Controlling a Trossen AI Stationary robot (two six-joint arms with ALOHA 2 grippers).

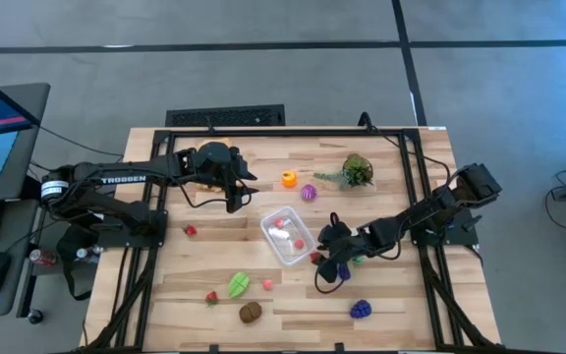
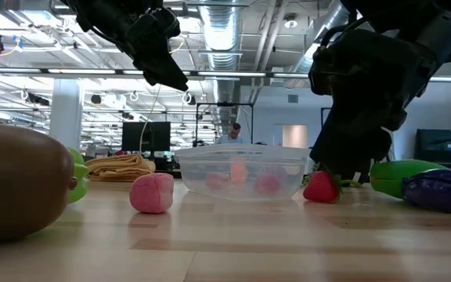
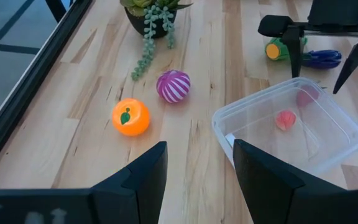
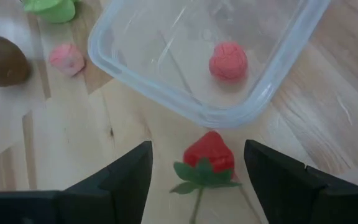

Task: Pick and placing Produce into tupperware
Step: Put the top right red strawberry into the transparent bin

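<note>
Bright even overhead light, soft shadows, low view foreground blurred, container glare

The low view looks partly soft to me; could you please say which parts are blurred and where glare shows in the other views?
Low view: the brown piece at the near left edge is a blur, while the clear container reads fairly sharp against bright ceiling lights. Right wrist view: pale streaks of glare cross the container's floor, and the strawberry is slightly soft. High view: even light, faint shadows.
</note>
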